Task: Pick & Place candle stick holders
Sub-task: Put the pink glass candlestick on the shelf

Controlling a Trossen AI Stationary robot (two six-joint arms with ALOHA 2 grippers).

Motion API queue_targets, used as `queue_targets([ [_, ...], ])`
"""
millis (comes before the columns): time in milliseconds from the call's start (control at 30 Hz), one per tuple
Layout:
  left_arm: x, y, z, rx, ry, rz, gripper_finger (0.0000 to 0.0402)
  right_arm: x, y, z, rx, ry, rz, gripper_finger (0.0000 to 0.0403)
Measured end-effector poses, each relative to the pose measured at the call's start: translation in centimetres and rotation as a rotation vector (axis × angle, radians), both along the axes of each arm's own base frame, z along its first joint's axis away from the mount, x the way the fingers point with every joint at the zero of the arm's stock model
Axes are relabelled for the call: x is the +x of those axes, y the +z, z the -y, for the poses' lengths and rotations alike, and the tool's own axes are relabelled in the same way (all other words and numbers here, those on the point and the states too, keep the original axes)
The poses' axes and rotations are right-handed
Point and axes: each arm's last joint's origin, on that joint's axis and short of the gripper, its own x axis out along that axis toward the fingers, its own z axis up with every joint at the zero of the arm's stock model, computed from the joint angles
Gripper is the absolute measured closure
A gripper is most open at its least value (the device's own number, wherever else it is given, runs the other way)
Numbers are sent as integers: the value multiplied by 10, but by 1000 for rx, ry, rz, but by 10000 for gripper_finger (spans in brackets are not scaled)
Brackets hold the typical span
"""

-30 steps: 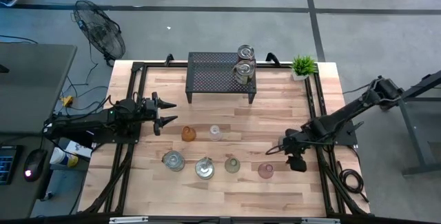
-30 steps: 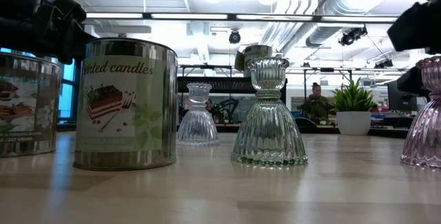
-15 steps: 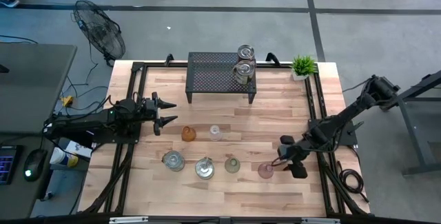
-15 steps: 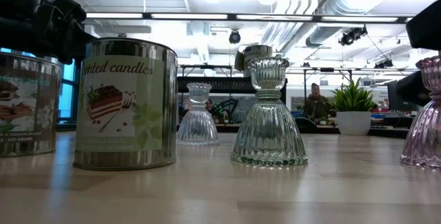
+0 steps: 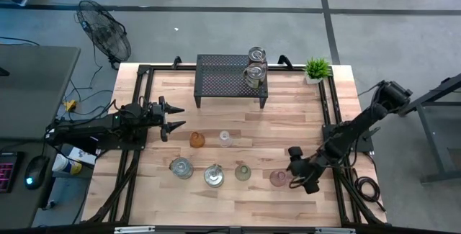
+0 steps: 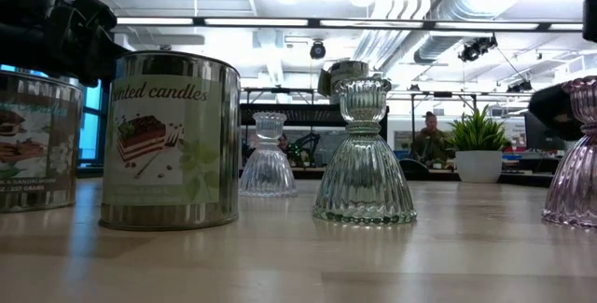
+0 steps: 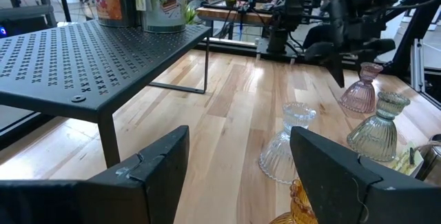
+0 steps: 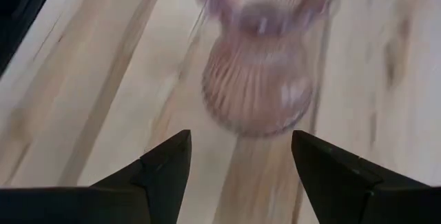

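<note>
Standing upright near the counter's (image 5: pixel 238 137) front edge, the pinkish candle stick holder (image 5: pixel 278 178) waits just ahead of the right end effector (image 5: pixel 294 168) — fingers spread, lined up to straddle it. The left end effector (image 5: pixel 175 116) idles, released, near the black shelf (image 5: pixel 223 79).

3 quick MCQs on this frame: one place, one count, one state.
1. The two tins stand:
A. on the black rack
B. beside the plant
C. on the floor

2. Candle stick holders down on the wood, not on the rack:
A. three
B. four
C. nine

3. The right gripper is:
A. shut on the amber holder
B. open, next to the pink holder
C. parked by the fan

Key: 1 A, they sit on the black rack. 2 B, two in one row, two in the next. 3 B, its fingers stand apart before the pink holder.
</note>
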Motion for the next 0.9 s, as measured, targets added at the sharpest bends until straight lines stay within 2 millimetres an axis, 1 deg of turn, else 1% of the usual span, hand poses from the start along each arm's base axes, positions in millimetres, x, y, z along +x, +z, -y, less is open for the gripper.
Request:
queue_targets([
  [333,0,0,0,0,-1,0,153,8,-7,-15,-98,10,179,159],
  [533,0,0,0,0,0,0,153,13,-8,-26,-86,27,285,159],
  [667,0,0,0,0,0,0,153,18,-8,-30,-89,13,357,159],
  [900,0,0,0,0,-1,0,153,24,-14,-35,-71,-14,412,159],
])
